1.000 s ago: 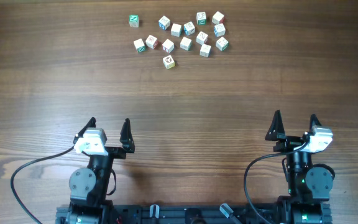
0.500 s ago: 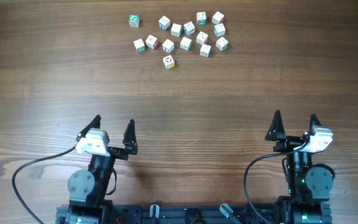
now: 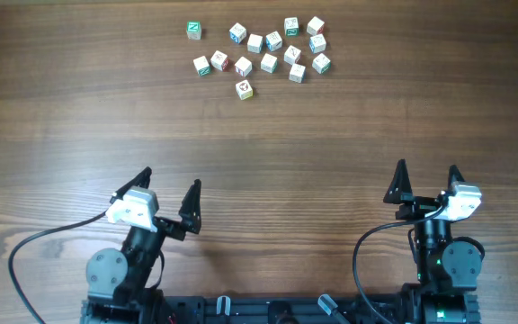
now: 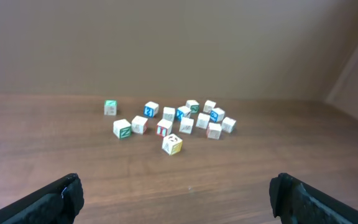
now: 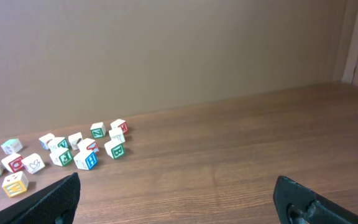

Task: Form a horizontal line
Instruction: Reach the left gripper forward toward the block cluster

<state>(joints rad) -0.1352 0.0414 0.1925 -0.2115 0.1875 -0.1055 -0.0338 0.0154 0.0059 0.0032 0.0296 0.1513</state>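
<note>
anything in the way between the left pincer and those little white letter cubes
Nothing visible. Only bare brown wooden table lies between the open left pincer and the scattered small white lettered cubes.

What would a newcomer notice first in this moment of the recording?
A loose scatter of white lettered cubes lies at the far middle of the wooden table, not in any row yet, with one green-marked cube apart at its left. At the near edge, the left hand and right hand both stand open and empty, far from the cubes.
</note>
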